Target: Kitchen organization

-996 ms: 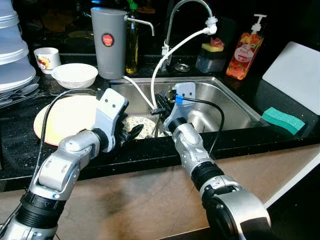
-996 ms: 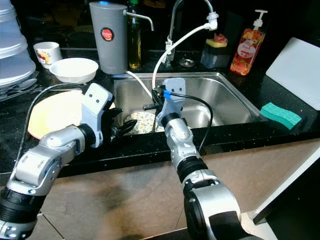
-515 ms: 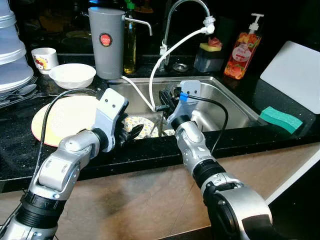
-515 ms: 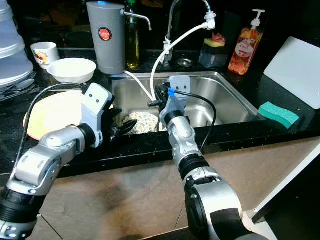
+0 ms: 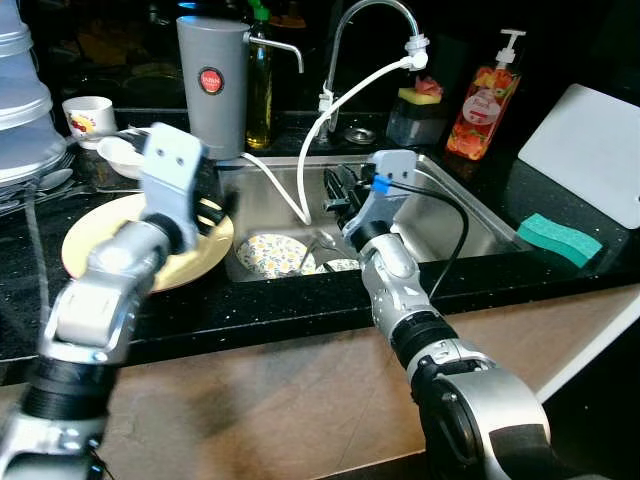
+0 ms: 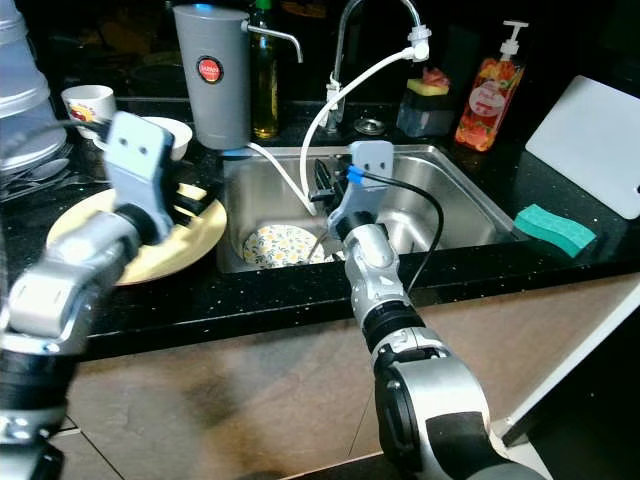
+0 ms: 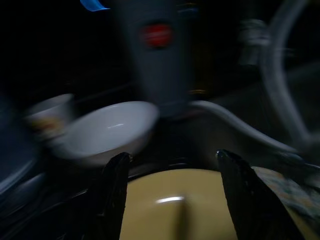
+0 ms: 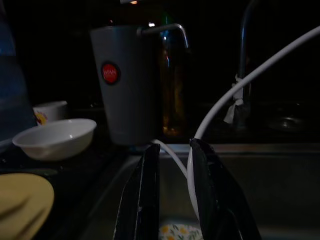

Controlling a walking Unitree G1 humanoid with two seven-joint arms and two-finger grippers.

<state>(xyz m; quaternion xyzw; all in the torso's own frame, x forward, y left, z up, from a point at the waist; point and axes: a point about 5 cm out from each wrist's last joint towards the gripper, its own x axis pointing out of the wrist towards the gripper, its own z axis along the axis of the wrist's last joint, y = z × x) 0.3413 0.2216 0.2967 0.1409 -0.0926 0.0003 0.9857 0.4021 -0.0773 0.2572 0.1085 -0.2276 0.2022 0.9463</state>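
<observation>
The stainless steel sink (image 5: 470,215) is taken as the landmark for this kitchen organization, and little of the work can be judged finished. To the left of the sink, on the black speckled counter (image 5: 300,300), a large round yellow plate (image 5: 190,255) is lying flat; beyond that plate a white ceramic bowl (image 6: 178,132) and a small white printed cup (image 5: 88,115) are left standing. Behind the sink's left corner a tall grey water filter jug (image 5: 212,82) is seen. Inside the sink, at its left end, a flower-patterned plate (image 5: 268,254) is resting on the bottom, apparently not yet lifted out. To the right of the sink a green sponge (image 5: 563,238) is lying on the counter. The left gripper (image 7: 172,195) is held over the yellow plate, its fingers spread wide and nothing gripped. The right gripper (image 8: 172,192) is raised above the sink beside a white hose (image 5: 318,150), its fingers nearly closed and empty.
</observation>
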